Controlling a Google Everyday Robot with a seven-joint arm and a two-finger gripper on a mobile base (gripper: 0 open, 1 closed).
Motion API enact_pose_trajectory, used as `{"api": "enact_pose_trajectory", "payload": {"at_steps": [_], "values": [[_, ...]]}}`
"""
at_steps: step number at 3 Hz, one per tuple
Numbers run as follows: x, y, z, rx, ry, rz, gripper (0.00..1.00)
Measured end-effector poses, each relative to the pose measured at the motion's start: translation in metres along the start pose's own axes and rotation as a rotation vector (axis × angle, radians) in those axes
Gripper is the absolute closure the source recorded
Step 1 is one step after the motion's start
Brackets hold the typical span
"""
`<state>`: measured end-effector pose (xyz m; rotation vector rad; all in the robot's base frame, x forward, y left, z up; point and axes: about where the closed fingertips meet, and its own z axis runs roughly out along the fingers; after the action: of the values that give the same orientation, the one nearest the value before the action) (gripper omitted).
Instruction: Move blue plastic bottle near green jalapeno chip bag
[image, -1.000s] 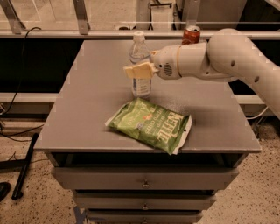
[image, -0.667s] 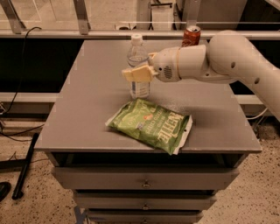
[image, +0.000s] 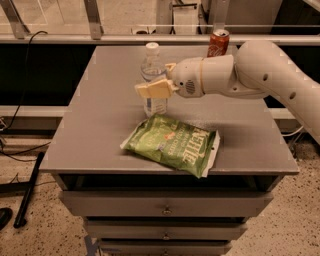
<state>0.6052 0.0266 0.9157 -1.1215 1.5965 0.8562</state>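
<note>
Bottle (image: 152, 69) middle covered by gripper (image: 155, 80) in front of it, label (image: 157, 104) print too small to read, arm (image: 280, 80) cut off at right edge, can (image: 218, 43) base hidden behind arm.

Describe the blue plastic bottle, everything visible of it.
The blue plastic bottle is small and clear with a bluish tint, topped by a white screw cap, with a pale label low on its body. It is upright near the middle of the grey table, just behind the green chip bag and touching it. The tool, reaching in from the right, is open at its middle, one tan finger crossing its front.
</note>
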Motion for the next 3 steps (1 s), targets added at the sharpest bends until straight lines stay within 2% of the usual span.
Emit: {"api": "enact_pose_trajectory", "payload": {"at_steps": [1, 2, 3], "values": [[0.003, 0.005, 0.002, -0.014, -0.002, -0.001, 0.13], [0.008, 0.007, 0.001, -0.018, 0.004, 0.004, 0.0], [0.022, -0.008, -0.024, 0.033, 0.015, 0.013, 0.0]]}}
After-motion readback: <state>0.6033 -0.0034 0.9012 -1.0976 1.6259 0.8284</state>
